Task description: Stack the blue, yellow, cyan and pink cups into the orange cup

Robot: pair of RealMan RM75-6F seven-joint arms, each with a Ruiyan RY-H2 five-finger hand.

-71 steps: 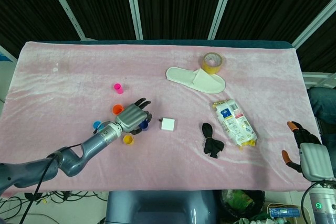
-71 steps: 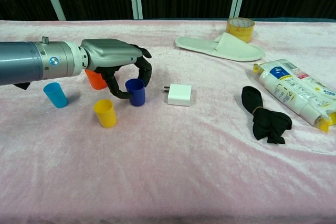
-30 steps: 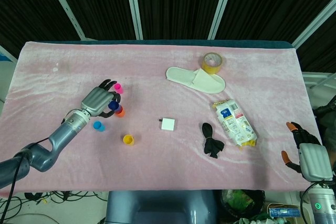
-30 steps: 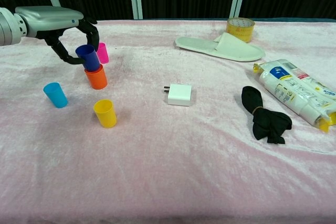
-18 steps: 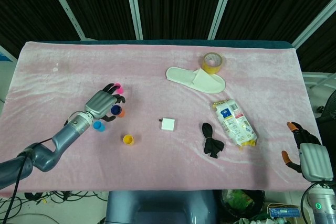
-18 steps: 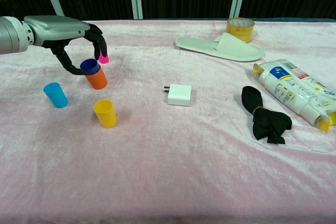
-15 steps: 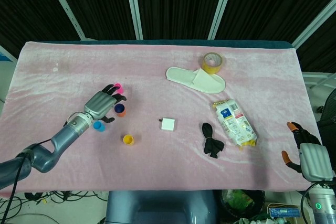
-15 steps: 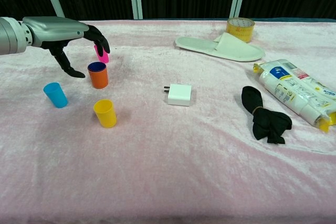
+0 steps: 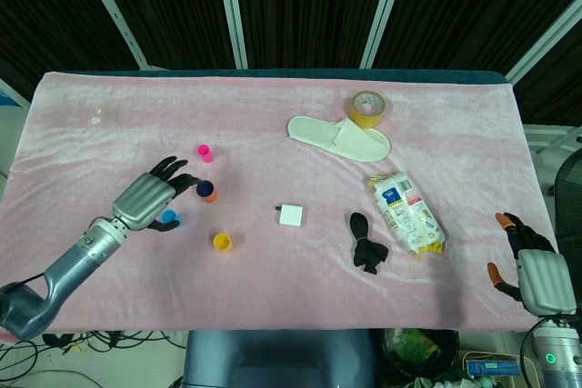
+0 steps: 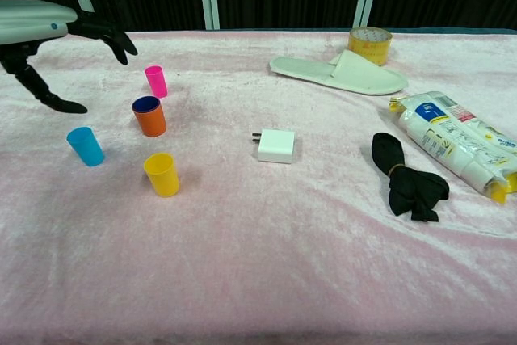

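The orange cup (image 10: 150,117) stands upright with the blue cup (image 10: 146,103) nested inside; only the blue rim shows. In the head view the orange cup (image 9: 209,193) sits left of centre. The pink cup (image 10: 155,81) stands behind it, the cyan cup (image 10: 85,145) to its left, the yellow cup (image 10: 161,174) in front. My left hand (image 10: 48,38) hovers above and left of the cups, fingers spread, holding nothing; in the head view the left hand (image 9: 145,199) partly covers the cyan cup (image 9: 169,218). My right hand (image 9: 532,270) rests open at the table's right front corner.
A white charger (image 10: 275,145) lies right of the cups. Further right are a black cloth bundle (image 10: 410,177) and a tissue pack (image 10: 455,141). A white slipper (image 10: 343,73) and a tape roll (image 10: 370,42) lie at the back.
My left hand carried the blue cup to the orange cup, set it inside, let go, then opened and drew back to the left. The right hand has stayed put.
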